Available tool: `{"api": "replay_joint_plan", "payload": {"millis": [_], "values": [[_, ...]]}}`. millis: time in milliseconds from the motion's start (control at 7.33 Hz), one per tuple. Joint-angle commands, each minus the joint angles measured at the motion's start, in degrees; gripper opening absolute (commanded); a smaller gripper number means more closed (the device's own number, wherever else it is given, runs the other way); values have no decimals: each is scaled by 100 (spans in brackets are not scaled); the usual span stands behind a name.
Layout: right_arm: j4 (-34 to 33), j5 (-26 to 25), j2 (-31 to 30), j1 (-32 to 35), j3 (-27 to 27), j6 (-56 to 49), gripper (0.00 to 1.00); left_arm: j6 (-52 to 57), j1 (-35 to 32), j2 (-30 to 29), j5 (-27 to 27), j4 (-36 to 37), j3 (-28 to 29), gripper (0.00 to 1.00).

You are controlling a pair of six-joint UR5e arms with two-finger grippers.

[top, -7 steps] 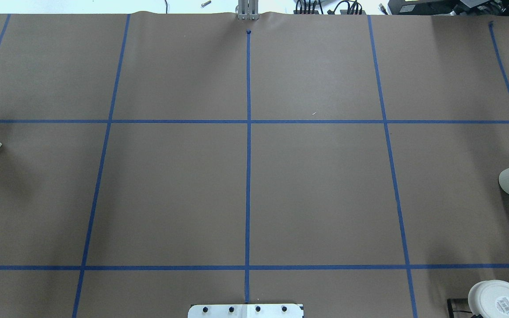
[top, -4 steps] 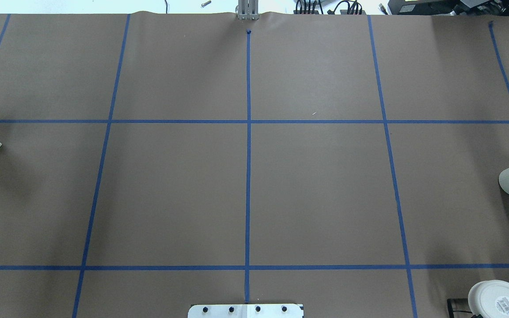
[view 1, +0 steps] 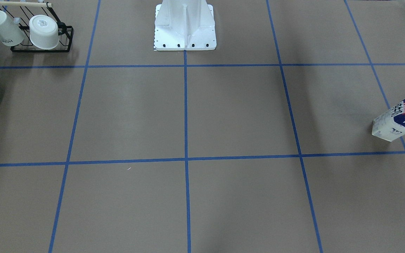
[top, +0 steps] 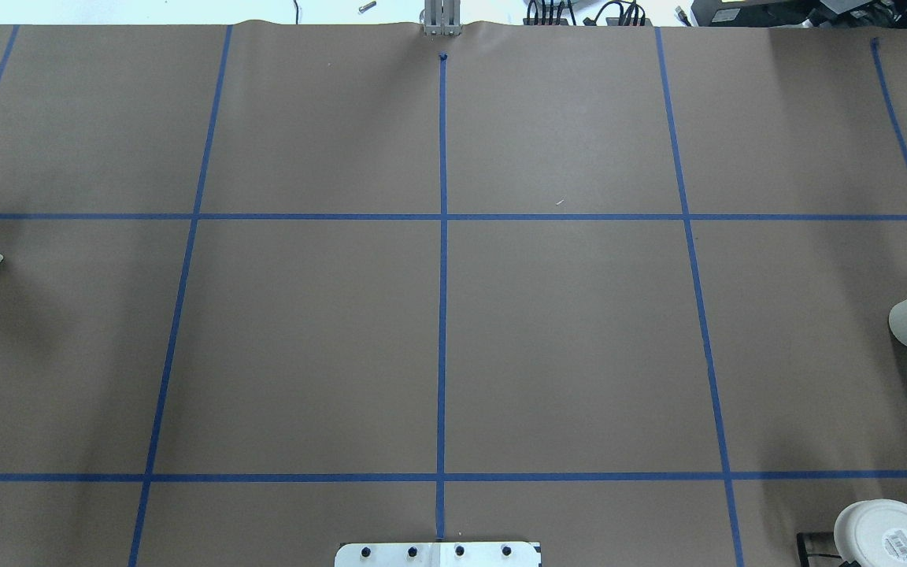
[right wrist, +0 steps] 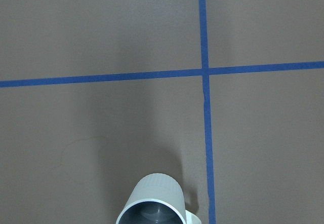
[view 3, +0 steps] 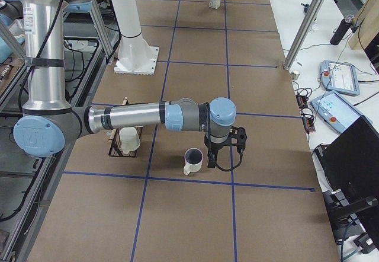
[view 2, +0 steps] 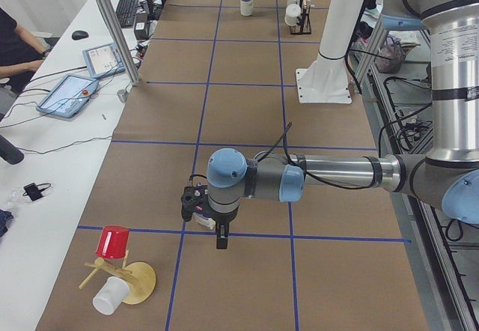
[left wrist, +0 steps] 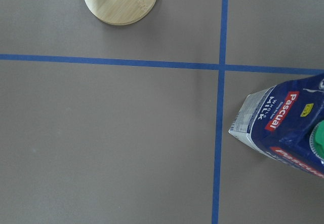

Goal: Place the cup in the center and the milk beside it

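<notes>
centre: open brown paper, free passage from all sides | right end: cup mid-edge, rack toward robot-side corner | left end: milk mid-edge, stand at operator-side corner | robot-side edge, middle: base

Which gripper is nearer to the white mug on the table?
Right. The right gripper hangs beside the mug; the left gripper is far off, near the milk carton.

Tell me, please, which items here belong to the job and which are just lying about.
Job: lettered white mug; milk carton.
Lying about: black wire rack; lettered mug on the rack; sticker-based cup; wooden mug tree, with red cup and white cup.
</notes>
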Motion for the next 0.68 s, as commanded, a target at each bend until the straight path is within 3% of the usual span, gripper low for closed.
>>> {"api": "replay_joint_plan", "payload": {"millis": [0,273,545], "values": [[255,63,-6,-453,-149,-308,100,-18,0,0,-18,-125,10,98],[1569,89,-50,-781,-1103,-274,100,-27,0,0,-80,-142,2,98],[1910,194,-137,-800,-1328,-282,100,-27,0,-17,-80,-142,2,98]]}}
